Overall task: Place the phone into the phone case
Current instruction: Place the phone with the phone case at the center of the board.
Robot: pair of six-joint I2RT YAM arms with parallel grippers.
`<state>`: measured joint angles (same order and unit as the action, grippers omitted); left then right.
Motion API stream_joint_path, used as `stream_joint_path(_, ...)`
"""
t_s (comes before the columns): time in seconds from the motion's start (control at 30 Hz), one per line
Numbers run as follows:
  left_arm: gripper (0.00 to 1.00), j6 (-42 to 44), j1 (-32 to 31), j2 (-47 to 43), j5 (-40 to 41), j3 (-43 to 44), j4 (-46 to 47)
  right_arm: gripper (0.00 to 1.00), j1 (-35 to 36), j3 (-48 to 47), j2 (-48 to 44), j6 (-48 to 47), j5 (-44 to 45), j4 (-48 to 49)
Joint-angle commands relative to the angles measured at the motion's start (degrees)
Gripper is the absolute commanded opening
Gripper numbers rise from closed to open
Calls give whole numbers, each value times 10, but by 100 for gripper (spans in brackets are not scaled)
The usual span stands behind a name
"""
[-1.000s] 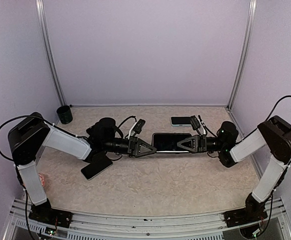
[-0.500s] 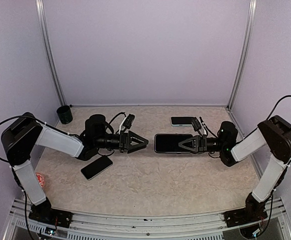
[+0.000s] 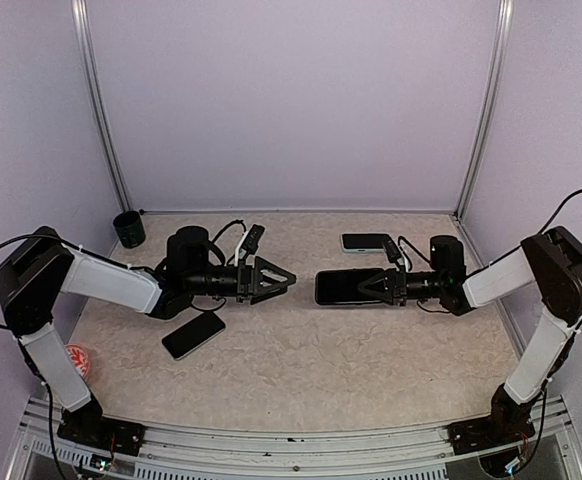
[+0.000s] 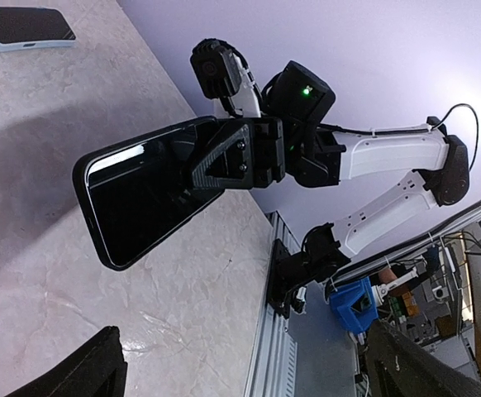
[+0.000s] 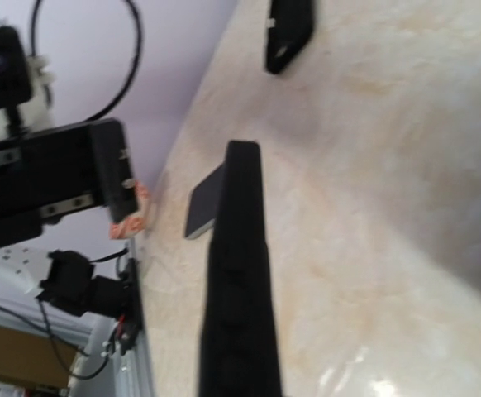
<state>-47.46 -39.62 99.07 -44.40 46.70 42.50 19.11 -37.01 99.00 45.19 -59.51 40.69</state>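
My right gripper [image 3: 369, 288] is shut on a black phone [image 3: 336, 287] and holds it level above the table, screen up. The left wrist view shows its glossy screen [image 4: 141, 198] inside a thick dark rim, with the right gripper [image 4: 224, 161] clamped on its far end. That rim may be the phone case; I cannot tell it apart from the phone. In the right wrist view only the phone's dark edge [image 5: 240, 289] shows. My left gripper [image 3: 289, 280] is open, a short way left of the phone and apart from it, with nothing between its fingers [image 4: 100, 368].
A dark phone [image 3: 193, 334] lies flat below the left arm. A phone in a light blue case [image 3: 366, 241] lies behind the right gripper. A black cup [image 3: 128, 228] stands in the back left corner. A red thing [image 3: 76, 360] sits by the left arm's base.
My left gripper has let go of the phone's left end, opened wide and drawn back to the left. The right gripper has kept its hold and come down.
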Motion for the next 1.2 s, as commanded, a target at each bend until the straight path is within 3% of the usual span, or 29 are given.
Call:
stream_joint_path(0.0, 99, 29, -3, -19, 23, -4, -30, 0, -14, -36, -20, -48, 18, -61)
stream_joint_path(0.37, 99, 62, -8, -46, 67, -10, -57, 0, -50, -91, -32, -109, 40, -190)
stream_joint_path(1.17, 99, 100, -29, -78, 108, 11, -111, 0, -102, -192, 4, -129, 53, -279)
